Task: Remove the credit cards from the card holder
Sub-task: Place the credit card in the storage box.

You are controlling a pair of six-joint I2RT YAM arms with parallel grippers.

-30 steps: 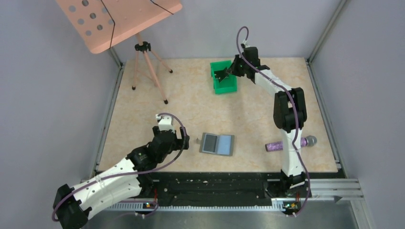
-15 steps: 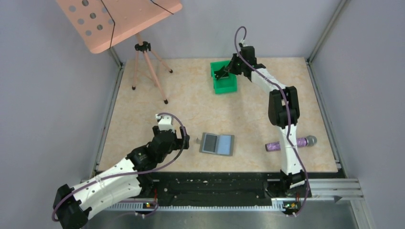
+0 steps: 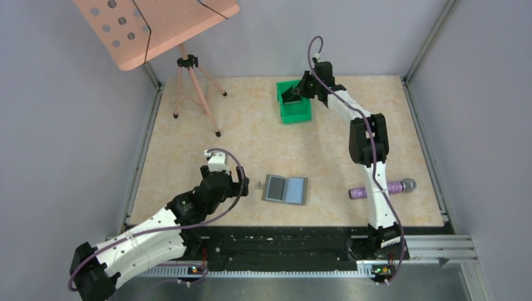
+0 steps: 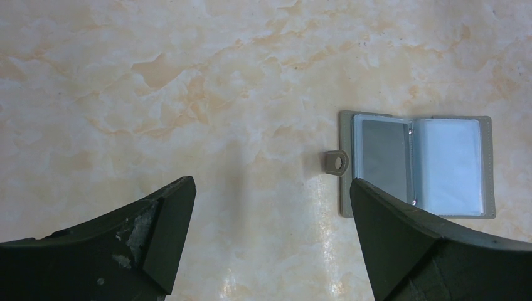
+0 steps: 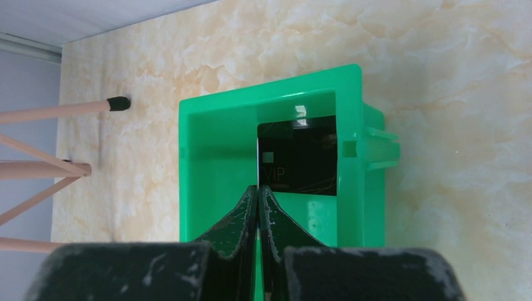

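Note:
The grey card holder [image 3: 285, 189] lies open near the table's front, with a grey card [image 4: 383, 160] in its left sleeve and a light blue right panel [image 4: 448, 166]. My left gripper [image 3: 248, 185] is open and empty, just left of the holder's tab; in the left wrist view it [image 4: 270, 188] hangs over bare table. My right gripper [image 3: 292, 95] is over the green bin [image 3: 295, 116] at the back. In the right wrist view its fingers [image 5: 258, 187] are pressed together above the bin [image 5: 216, 163]. A black VIP card [image 5: 301, 157] leans inside the bin, beyond the fingertips.
A purple cylinder [image 3: 367, 190] with a grey end lies at the front right, behind the right arm. A pink perforated board [image 3: 157, 25] on a wooden tripod [image 3: 188, 63] stands at the back left; its feet show in the right wrist view [image 5: 116, 101]. Walls enclose the table.
The right arm's elbow has swung left and its wrist has shifted slightly left over the green bin. The left arm and the card holder have not moved.

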